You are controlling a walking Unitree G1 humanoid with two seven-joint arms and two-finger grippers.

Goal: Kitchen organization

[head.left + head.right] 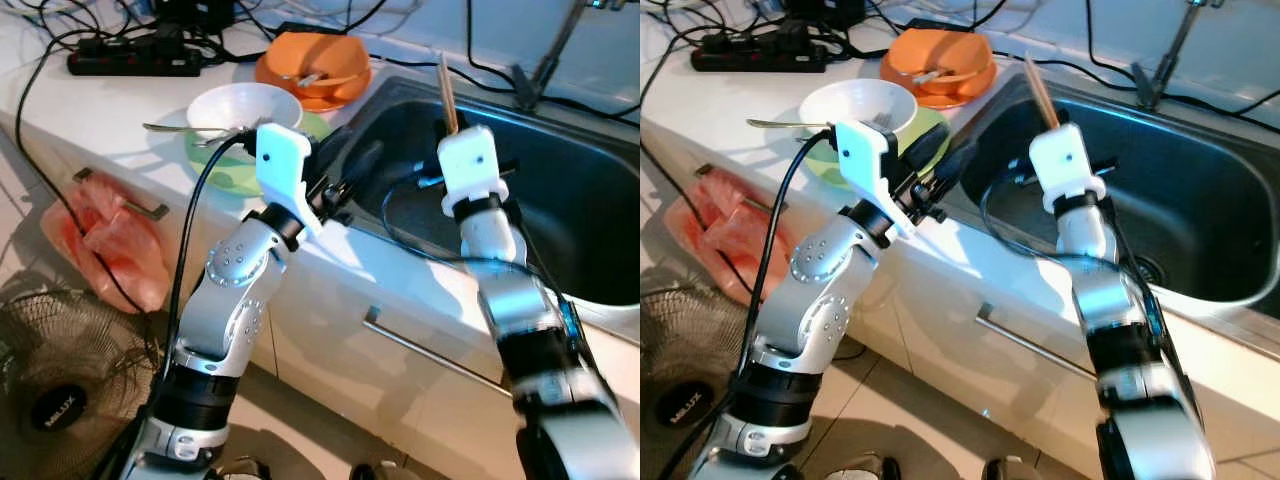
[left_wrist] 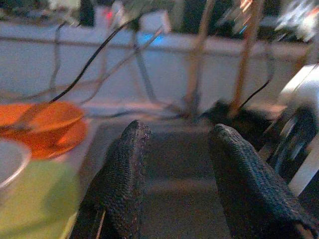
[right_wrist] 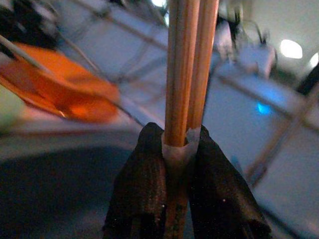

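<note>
Closest to me are the robot's two silver arms, rising in front of the white cabinet (image 1: 330, 330). Down on the left a fan (image 1: 55, 380) stands on the floor, with a pink bag (image 1: 110, 245) hanging from a drawer handle above it.

The left gripper (image 2: 174, 174) hovers at the sink's near-left corner, jaws wide with nothing between them; it seems poised there, free to take the next dish. Behind it on the counter a white bowl (image 1: 245, 105) sits on a green plate (image 1: 230, 175), a spoon (image 1: 175, 127) resting across its rim. Further back is an orange bowl (image 1: 312, 68) with some utensil inside, and a power strip (image 1: 135, 62) with tangled cables.

To the right, the right gripper (image 3: 182, 164) is raised over the sink (image 1: 560, 190), jaws clamped on chopsticks (image 3: 189, 69). The pair points up and away, pinched near its lower end, which keeps both sticks together for carrying. I'd guess they are headed to or from the basin for washing.
</note>
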